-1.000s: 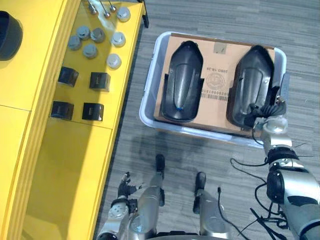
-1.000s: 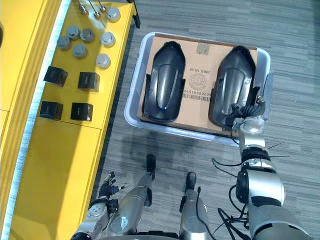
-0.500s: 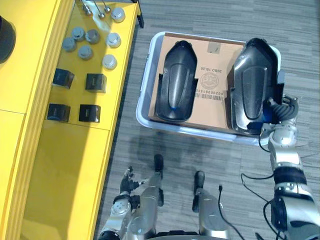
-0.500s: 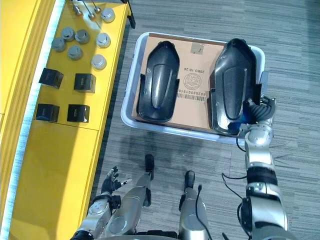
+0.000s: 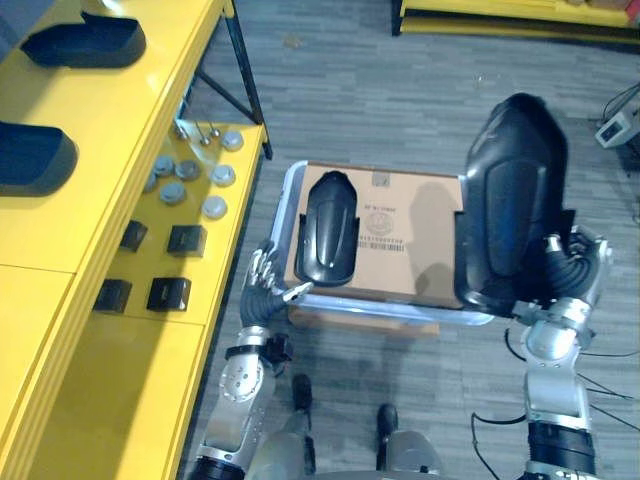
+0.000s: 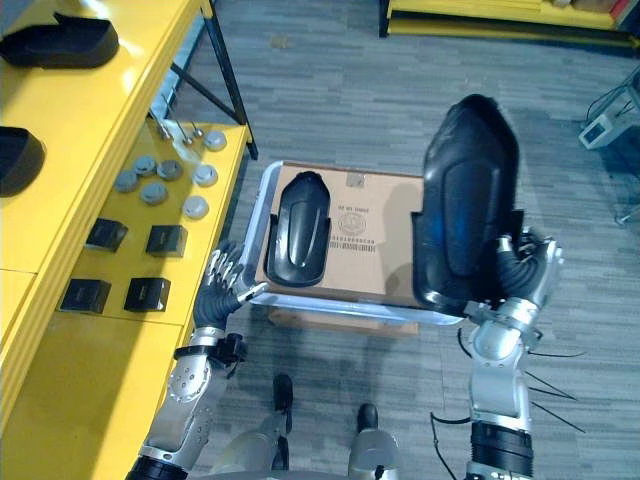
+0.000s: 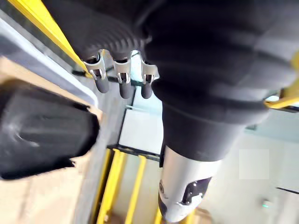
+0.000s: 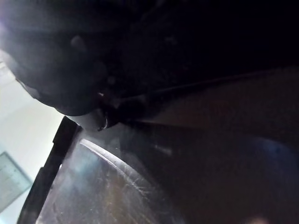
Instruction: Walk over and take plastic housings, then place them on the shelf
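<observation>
Lift done: right hand [image 5: 572, 262] has its fingers curled on the lower right edge of housing [image 5: 512, 195]. It is held upright, clear above the bin [image 5: 283, 215]. The second housing [image 5: 327, 238] lies on cardboard [image 5: 405, 245] in the bin's left half. The left hand [image 5: 266, 284] is just beside the bin's near-left corner, fingers straight, slightly spread, holding nothing. Two shelf housings [image 5: 85, 40] sit on top of the yellow shelf [image 5: 110, 130]; caps [image 5: 185, 180] and blocks [image 5: 170, 293] are on its lower tier.
</observation>
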`<state>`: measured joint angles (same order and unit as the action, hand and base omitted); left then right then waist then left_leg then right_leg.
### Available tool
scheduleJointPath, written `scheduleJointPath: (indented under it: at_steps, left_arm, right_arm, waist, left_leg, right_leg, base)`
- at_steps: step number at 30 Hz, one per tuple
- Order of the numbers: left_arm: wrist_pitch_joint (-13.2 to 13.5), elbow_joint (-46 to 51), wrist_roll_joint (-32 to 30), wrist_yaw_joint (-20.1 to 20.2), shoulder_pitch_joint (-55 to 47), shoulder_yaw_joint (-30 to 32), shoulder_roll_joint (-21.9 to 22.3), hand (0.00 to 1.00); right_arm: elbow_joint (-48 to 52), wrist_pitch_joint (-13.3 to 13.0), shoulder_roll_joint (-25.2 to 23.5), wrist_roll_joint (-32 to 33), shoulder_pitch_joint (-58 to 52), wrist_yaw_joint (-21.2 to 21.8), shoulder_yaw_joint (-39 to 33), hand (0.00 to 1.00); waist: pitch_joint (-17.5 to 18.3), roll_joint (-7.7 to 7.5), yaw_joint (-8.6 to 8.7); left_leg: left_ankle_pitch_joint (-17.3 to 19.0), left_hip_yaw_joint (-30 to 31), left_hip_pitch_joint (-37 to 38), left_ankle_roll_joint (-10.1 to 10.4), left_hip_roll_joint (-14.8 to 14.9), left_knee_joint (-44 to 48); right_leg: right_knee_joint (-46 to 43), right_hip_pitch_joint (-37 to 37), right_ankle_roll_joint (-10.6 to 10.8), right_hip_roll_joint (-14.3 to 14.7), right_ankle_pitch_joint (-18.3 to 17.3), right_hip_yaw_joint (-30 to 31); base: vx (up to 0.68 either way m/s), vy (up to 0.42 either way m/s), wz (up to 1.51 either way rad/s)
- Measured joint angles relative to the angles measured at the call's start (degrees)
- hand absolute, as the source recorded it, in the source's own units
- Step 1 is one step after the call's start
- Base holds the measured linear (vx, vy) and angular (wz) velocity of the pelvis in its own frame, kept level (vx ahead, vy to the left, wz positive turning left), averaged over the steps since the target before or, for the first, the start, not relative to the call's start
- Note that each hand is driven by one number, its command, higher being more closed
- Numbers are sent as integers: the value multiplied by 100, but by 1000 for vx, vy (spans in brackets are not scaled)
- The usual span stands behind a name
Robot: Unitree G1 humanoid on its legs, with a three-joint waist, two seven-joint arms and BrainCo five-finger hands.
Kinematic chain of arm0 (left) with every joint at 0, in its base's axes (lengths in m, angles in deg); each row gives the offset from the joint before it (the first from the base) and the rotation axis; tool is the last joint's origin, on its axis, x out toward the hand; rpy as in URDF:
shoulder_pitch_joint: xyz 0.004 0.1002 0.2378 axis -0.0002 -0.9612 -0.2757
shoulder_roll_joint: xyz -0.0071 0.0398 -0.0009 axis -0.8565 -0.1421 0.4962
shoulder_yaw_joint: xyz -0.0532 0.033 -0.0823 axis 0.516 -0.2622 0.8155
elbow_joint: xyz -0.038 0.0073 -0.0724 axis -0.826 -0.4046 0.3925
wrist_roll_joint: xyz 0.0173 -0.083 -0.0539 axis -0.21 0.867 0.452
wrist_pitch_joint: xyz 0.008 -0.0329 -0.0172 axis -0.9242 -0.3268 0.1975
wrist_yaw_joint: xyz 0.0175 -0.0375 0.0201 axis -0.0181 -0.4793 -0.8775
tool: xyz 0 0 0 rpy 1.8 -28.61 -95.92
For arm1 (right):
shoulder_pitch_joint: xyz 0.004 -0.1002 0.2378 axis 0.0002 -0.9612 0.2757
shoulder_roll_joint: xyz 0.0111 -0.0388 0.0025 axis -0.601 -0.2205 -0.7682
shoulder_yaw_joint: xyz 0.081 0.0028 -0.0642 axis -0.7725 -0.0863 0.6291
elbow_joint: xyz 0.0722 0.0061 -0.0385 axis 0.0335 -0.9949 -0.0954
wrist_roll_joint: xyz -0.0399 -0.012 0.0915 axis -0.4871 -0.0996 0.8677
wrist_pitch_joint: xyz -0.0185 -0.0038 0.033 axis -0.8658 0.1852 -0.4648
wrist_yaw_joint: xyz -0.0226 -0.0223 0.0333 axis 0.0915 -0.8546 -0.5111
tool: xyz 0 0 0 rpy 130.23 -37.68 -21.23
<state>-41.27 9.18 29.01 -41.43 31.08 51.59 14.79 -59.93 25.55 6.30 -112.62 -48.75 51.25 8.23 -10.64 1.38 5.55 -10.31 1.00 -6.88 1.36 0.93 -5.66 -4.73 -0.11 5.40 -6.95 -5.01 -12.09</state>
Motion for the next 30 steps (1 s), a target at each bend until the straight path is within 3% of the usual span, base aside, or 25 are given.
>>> scheduleJointPath:
  at_steps: [5, 14, 15, 21, 22, 27, 30]
  left_arm:
    - [-87, -15, 19, -298, 421, -549, 166, 0]
    - [-121, -470, 219, -996, 690, -780, 203, 0]
    - [-127, -609, 215, -1123, 809, -777, 187, 100]
    - [-243, -867, 289, -1270, 1000, -940, 27, 100]
    - [-243, -879, 310, -1270, 1000, -947, 26, 100]
    - [-288, -1024, 452, -1277, 1006, -956, -43, 100]
    - [-402, -1034, 460, -1276, 1006, -922, -121, 100]
  right_arm:
    - [228, -32, -338, -105, 0, 29, 1101, 100]
    - [229, -33, -586, 84, -138, -28, 1857, 100]
    - [263, -33, -587, 153, -233, -94, 1991, 100]
    - [384, -37, -376, 465, -257, -147, 2174, 100]
    - [384, -37, -342, 493, -257, -146, 2185, 0]
    - [408, -193, -56, 778, -277, -115, 2435, 0]
    - [415, -460, 107, 1162, -379, 137, 2574, 0]
  waist:
    - [169, 6, -6]
    - [473, -10, -18]
    - [506, -23, -26]
    - [708, -34, -7]
    - [722, -31, -7]
    - [752, -25, -1]
    - [808, -30, -7]
  left_leg:
    - [3, -132, 149, 1, 23, -30]
    - [3, -234, 153, 3, 56, -31]
    - [3, -246, 166, 3, 66, -30]
    - [1, -260, 173, 4, 99, -29]
    - [1, -260, 175, 4, 99, -29]
    - [2, -259, 241, 4, 105, -30]
    - [3, -260, 236, 5, 101, -31]
  right_leg:
    - [-3, 85, -12, 10, 9, 133]
    - [101, 95, -18, 38, 102, 218]
    - [99, 100, -22, 45, 105, 253]
    - [204, 129, -38, 77, 190, 291]
    - [204, 131, -38, 78, 190, 293]
    - [222, 183, -39, 84, 189, 298]
    - [259, 194, -47, 83, 195, 298]
  base:
    - [-44, 2, -10]
    - [-27, 3, -5]
    - [4, -6, -4]
    - [4, -14, -6]
    - [0, 0, 0]
    - [0, 0, 0]
    - [0, 0, 0]
